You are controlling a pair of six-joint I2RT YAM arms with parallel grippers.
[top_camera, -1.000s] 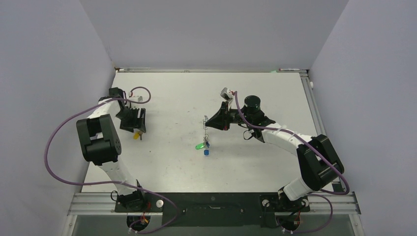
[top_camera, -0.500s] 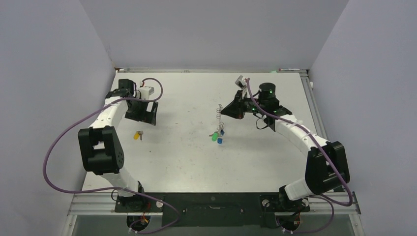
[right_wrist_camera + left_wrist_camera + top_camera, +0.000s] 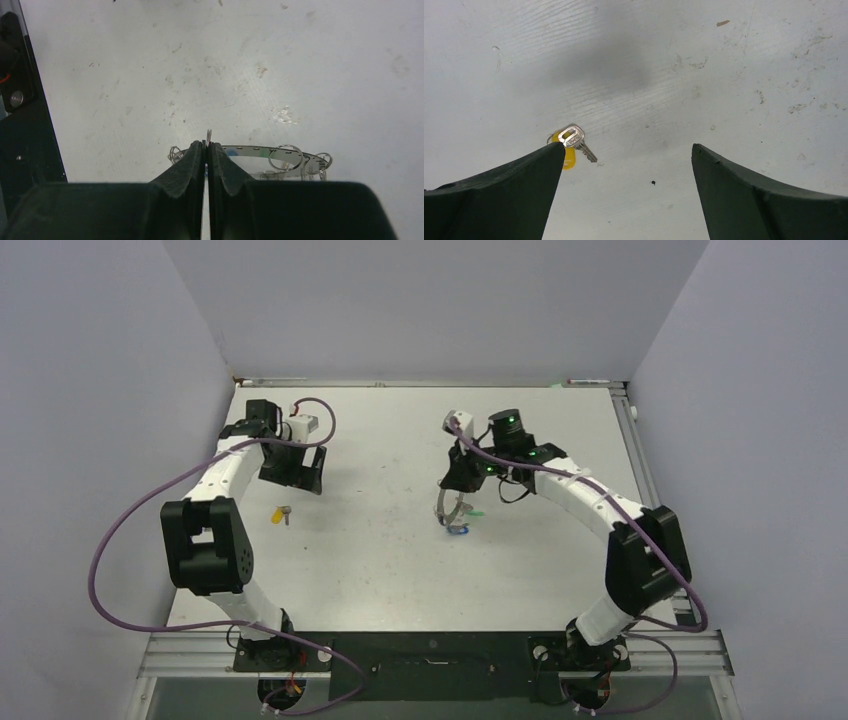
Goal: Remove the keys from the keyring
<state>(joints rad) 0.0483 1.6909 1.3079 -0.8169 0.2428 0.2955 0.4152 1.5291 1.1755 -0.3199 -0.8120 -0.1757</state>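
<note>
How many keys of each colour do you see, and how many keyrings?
yellow key: 1
green key: 1
blue key: 2
keyring: 1
Total: 5

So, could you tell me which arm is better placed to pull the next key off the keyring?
Left. The left tool is open and empty near the loose yellow key, whereas the right tool is shut on the keyring, moving it.
</note>
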